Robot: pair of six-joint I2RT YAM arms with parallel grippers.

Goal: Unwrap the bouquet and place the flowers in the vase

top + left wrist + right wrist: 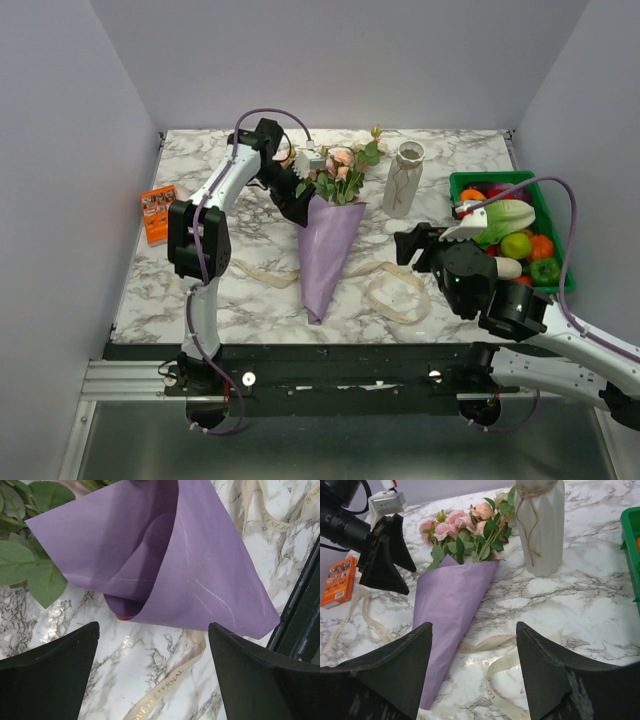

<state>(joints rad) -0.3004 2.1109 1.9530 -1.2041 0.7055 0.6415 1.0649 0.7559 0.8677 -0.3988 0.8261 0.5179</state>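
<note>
Ribbon [400,295] lay loose | flowers [340,165] still sat in cone [328,250] | vase [402,180] held none | left gripper [154,630] gaped at cone, empty | right gripper [474,630] apart, empty | most remained

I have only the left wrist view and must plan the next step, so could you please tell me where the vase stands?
Observer: The vase stands upright, just right of the bouquet's flower end.
Operator: Thank you. Is anything beside it?
Observer: A green crate of vegetables sits further right, apart from it.
Operator: And the right gripper?
Observer: The right gripper hovers open and empty, right of the bouquet, facing it.
</note>
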